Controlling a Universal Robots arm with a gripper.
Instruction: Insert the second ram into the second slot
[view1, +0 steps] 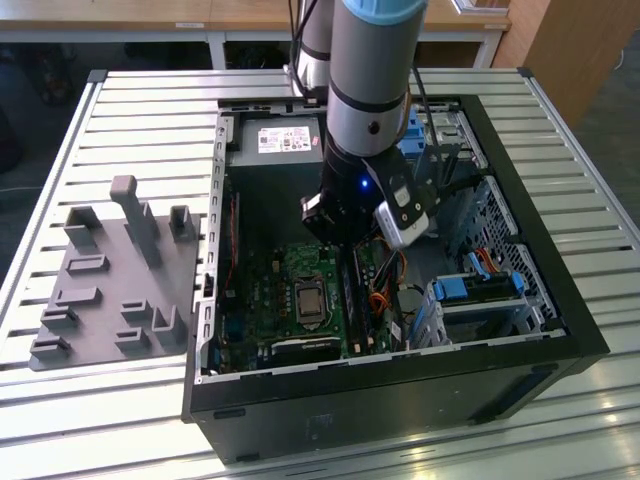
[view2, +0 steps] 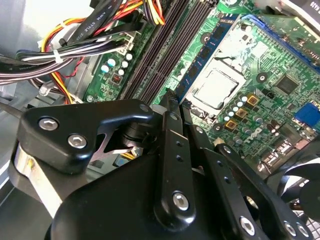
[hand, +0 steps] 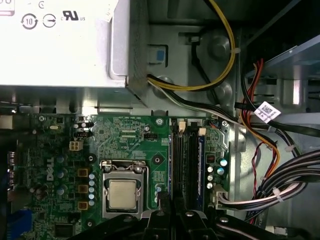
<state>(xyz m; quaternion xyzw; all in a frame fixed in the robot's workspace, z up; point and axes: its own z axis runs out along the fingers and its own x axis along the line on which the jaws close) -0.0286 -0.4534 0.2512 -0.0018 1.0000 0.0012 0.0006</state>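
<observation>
A dark blue stick with dark chips, which I take for the second ram (view2: 206, 49), is held on edge above the board, beside the processor socket (view2: 215, 87), not yet in a slot. My gripper (view2: 172, 102) holds the near end of that stick, its black fingers (view2: 170, 150) closed on it. In the exterior view the gripper (view1: 345, 238) is low inside the open computer case, above the slots (view1: 352, 300). In the first wrist view the gripper (hand: 172, 214) sits at the end of the slot row.
A silver power supply (view1: 285, 140) fills the case's far end. Bundled cables (hand: 280, 175) run beside the slots toward the drive bays with blue clips (view1: 480, 290). A grey parts fixture (view1: 110, 270) lies on the slatted table at the exterior view's left.
</observation>
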